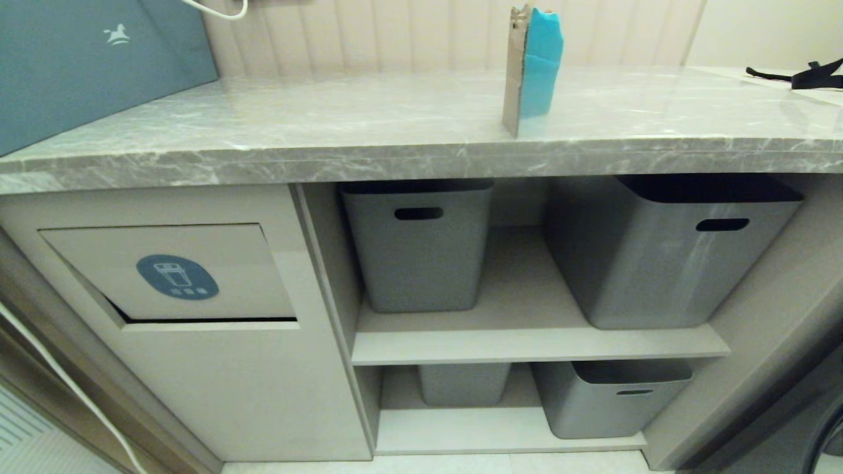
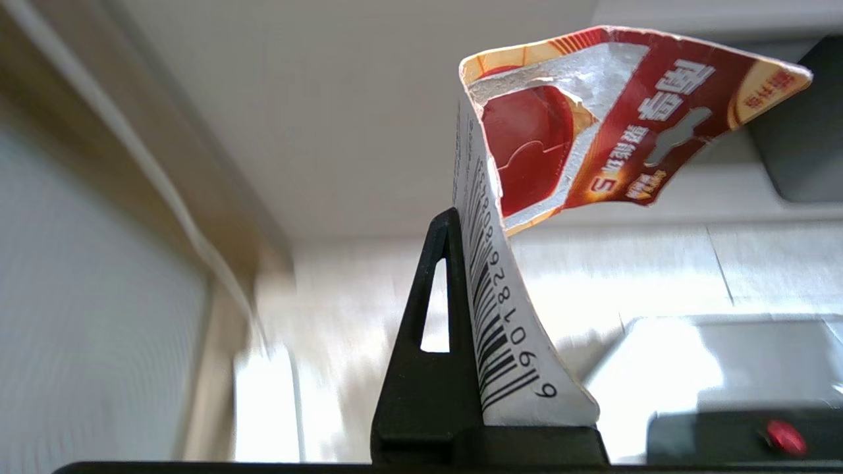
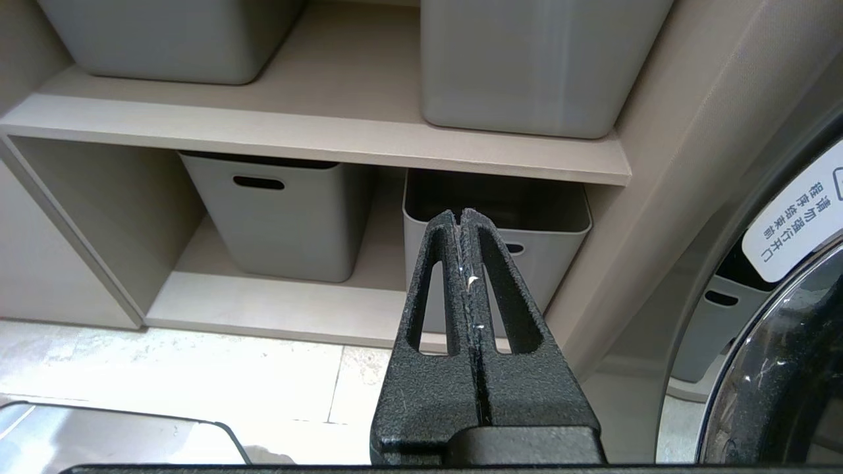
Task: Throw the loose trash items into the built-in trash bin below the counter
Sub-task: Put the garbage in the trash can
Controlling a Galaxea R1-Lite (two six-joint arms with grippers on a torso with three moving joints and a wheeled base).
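Pinching the bent red-orange blister card (image 2: 586, 131) upright in the left claw (image 2: 461, 342), long axis along the fingers, with the built-in trash bin (image 1: 178, 276) flap out of that claw's view; right claw (image 3: 469, 263) pressed together, empty.

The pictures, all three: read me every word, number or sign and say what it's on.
"6901828..." barcode digits, the rest unclear: blister card in the left pincer.
Chinese brand lettering on its red face: not readable.
Blue bin symbol: trash flap sticker.
White rocking-horse logo: blue-grey box.
Chinese warning label: too small.
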